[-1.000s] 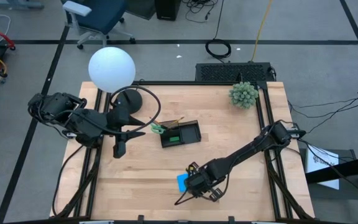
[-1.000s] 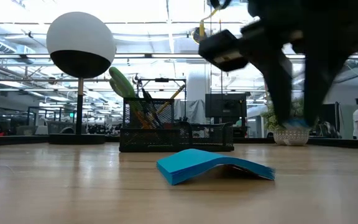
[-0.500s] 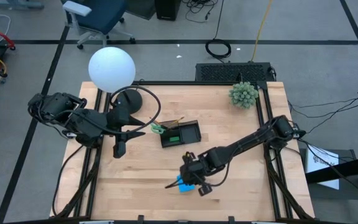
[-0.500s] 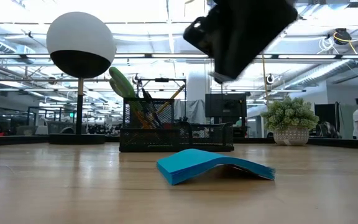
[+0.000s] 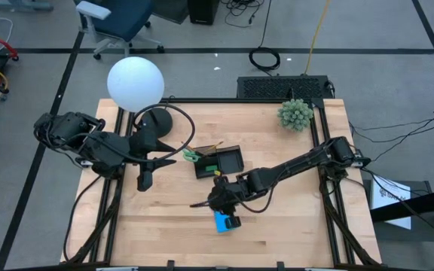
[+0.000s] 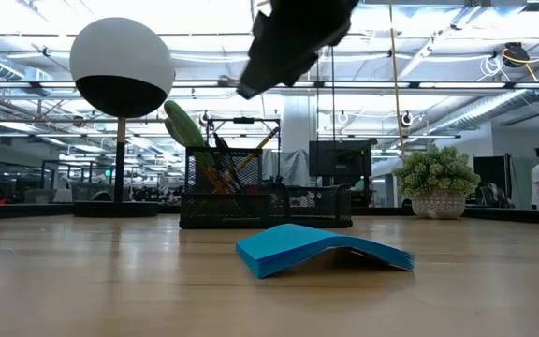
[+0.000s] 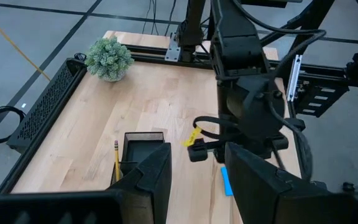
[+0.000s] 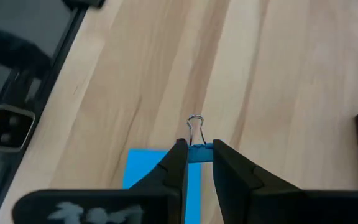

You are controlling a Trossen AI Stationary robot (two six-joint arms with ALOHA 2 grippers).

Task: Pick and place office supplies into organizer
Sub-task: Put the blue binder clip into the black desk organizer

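The blue note pad (image 6: 321, 248) lies nearest the table's front edge, bowed upward in the middle, on bare wood just in front of the organizer (image 5: 218, 161). Above it the right gripper (image 8: 195, 163) hangs off the table, its fingers (image 8: 176, 165) drawn narrow on a small blue binder clip (image 8: 196, 146) whose wire loop sticks out past the fingertips; in the right wrist view the pad (image 8: 160, 177) shows directly beneath the clip. From above, the right gripper (image 5: 211, 200) sits between the pad (image 5: 222, 221) and the organizer, its arm reaching in from the table's right side. The organizer stands near the table's middle, with green-handled scissors (image 5: 191, 156) and a pencil (image 5: 214, 145) upright in its taller left end and a green piece (image 5: 212, 167) in the low tray. The left gripper (image 5: 146, 176) waits left of the organizer, beside the lamp base (image 5: 155, 128), fingers (image 7: 156, 180) set apart and holding nothing. A plant (image 5: 295, 114) sits at the far right corner.
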